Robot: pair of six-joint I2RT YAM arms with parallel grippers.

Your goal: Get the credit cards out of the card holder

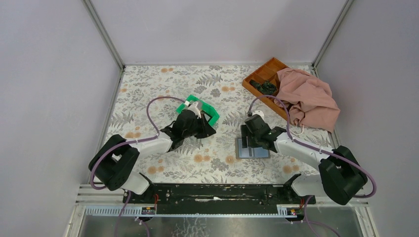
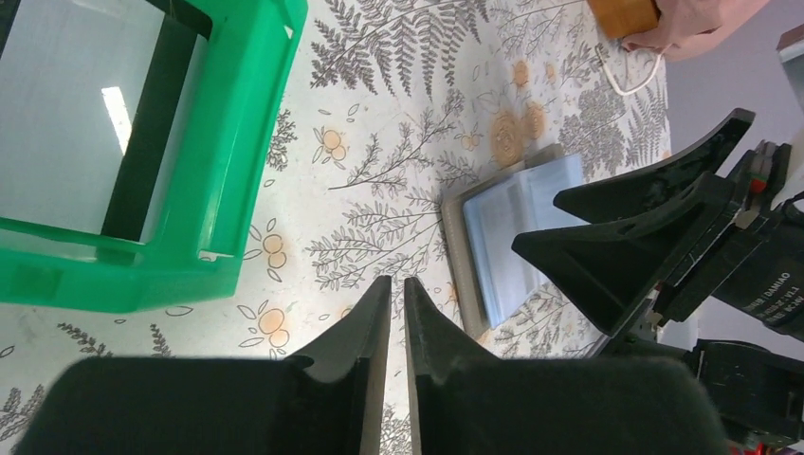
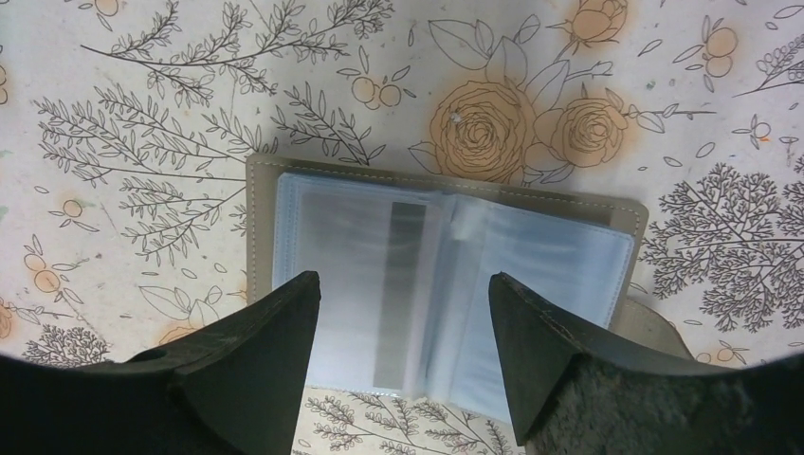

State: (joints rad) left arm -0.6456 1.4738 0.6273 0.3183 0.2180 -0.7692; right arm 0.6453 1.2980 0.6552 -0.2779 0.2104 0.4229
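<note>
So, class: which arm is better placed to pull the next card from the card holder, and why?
Right. The right hand hangs open directly over the opened card holder. The left hand, barely open, sits by the green bin, away from the holder.

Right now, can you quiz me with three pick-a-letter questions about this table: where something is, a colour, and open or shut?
1. The crumpled pink fabric cloth lies: A) partly over the orange-brown compartment tray; B) folded in a drawer; C) hanging on the wall.
2. The rectangular plastic bin is: A) red; B) green; C) yellow.
3. Over the flat pale blue-grey folding card holder, the right arm's jaws are: A) shut on a card; B) shut on the cloth; C) wide apart.
Answers: 1 A, the cloth hides part of the tray. 2 B, its walls are bright green. 3 C, a broad gap shows between them.
</note>
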